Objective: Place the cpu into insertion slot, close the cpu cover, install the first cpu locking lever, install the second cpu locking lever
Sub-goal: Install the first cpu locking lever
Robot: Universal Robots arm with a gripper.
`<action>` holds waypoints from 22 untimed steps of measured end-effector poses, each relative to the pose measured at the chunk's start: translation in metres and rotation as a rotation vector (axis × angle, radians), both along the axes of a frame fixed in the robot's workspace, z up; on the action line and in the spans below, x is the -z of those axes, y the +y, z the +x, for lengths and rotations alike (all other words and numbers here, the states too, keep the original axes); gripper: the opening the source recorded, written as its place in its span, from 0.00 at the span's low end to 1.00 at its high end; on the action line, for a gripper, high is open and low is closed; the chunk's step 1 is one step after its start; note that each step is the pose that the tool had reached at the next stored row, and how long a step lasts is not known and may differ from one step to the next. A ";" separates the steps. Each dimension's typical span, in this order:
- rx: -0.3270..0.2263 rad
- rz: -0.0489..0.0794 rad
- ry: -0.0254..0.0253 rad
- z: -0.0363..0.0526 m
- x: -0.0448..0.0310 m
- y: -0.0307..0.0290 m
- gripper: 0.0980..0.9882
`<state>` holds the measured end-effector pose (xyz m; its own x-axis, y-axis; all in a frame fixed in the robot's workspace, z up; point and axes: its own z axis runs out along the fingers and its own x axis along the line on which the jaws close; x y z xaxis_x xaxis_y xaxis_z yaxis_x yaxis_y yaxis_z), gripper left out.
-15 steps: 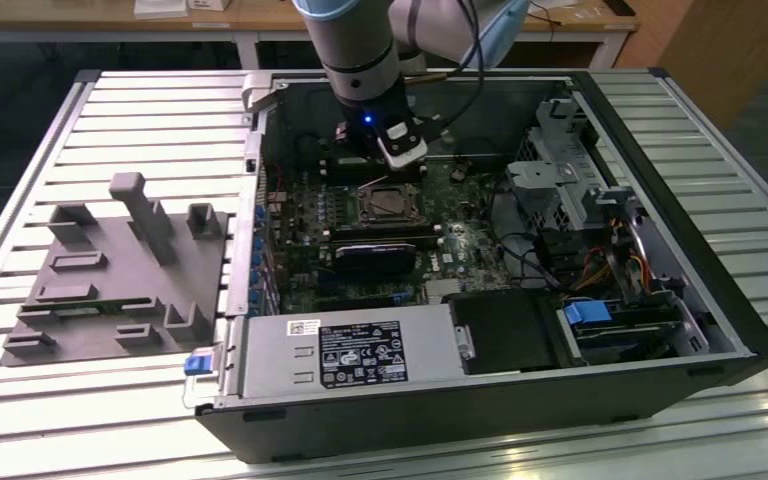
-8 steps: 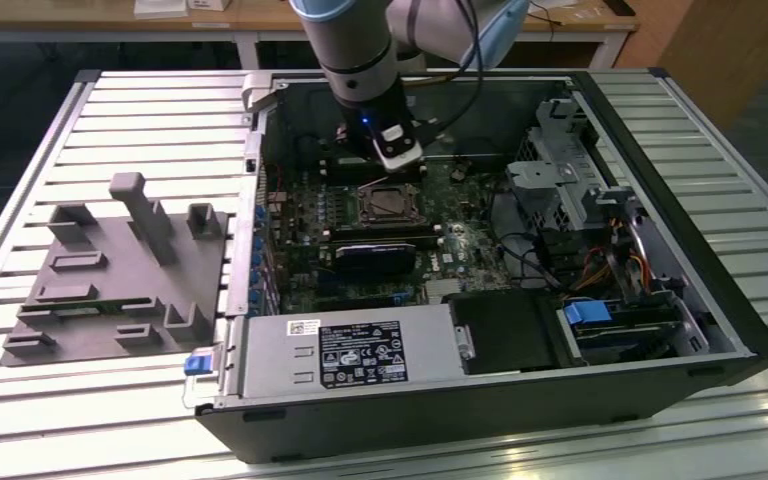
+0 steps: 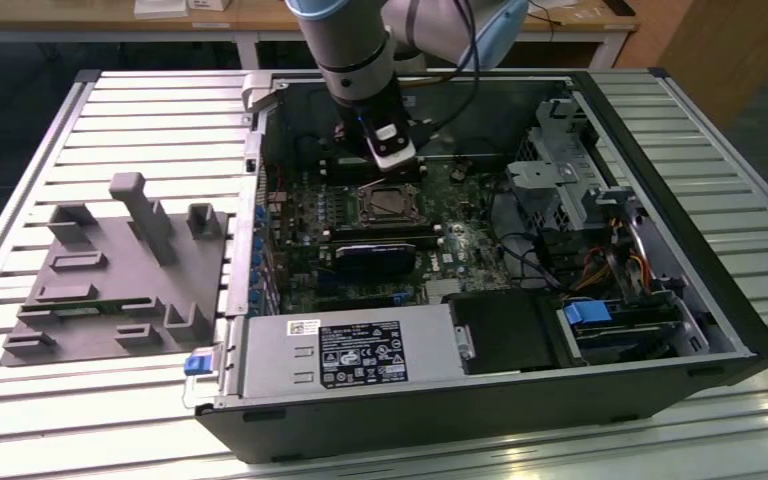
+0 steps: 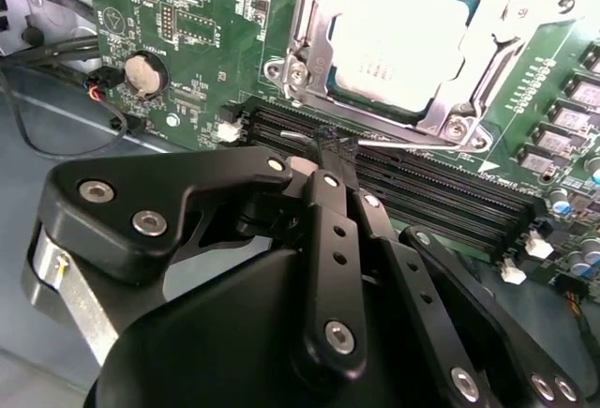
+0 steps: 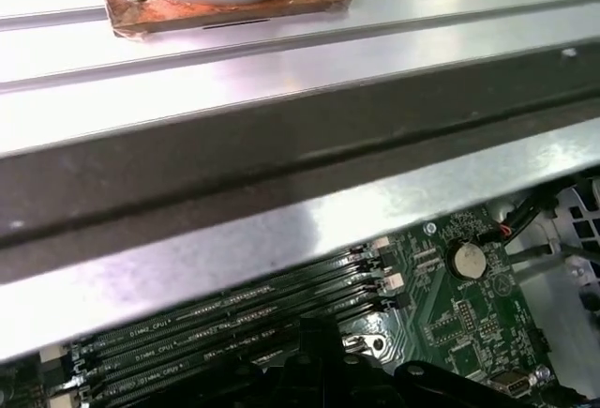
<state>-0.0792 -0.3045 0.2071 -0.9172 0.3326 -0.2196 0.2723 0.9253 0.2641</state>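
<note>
The cpu (image 4: 403, 37) lies in the insertion slot (image 3: 387, 203) on the green motherboard, its dull silver top showing through the window of the cpu cover (image 4: 323, 23), which lies flat over it. My gripper (image 4: 330, 143) is shut, its black fingertips together on a thin silver locking lever (image 4: 403, 143) that runs along the socket's edge beside the memory slots. I cannot tell whether the tips press the wire or only touch it. In the exterior view the gripper (image 3: 402, 170) hangs inside the open case, just behind the socket.
Long black memory slots (image 4: 441, 192) run beside the socket, and a coin battery (image 4: 145, 72) sits further off. The case wall (image 5: 281, 145) rises close by. A drive cage (image 3: 584, 180) and a power supply (image 3: 344, 355) fill the case. A grey fixture board (image 3: 117, 280) lies on the slatted table.
</note>
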 end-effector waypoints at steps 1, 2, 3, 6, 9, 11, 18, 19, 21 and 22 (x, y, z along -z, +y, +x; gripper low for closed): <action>0.004 0.000 0.0001 -0.0005 0.0002 0.0001 0.00; 0.009 0.000 0.0001 -0.0010 0.0005 0.0002 0.00; 0.013 0.000 0.0001 -0.0013 0.0008 0.0003 0.00; 0.024 0.000 0.0001 -0.0018 0.0021 0.0005 0.00; 0.031 0.000 0.0002 -0.0019 0.0035 0.0007 0.00; 0.034 -0.001 0.0001 -0.0019 0.0045 0.0008 0.00; 0.040 -0.003 0.0000 -0.0019 0.0072 0.0027 0.00; 0.041 -0.004 0.0000 -0.0019 0.0075 0.0030 0.00; 0.042 -0.005 -0.0001 -0.0019 0.0080 0.0034 0.00; 0.043 -0.006 0.0000 -0.0019 0.0083 0.0035 0.00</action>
<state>-0.0811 -0.3010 0.1988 -0.9020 0.3705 -0.2219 0.3121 0.9143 0.2582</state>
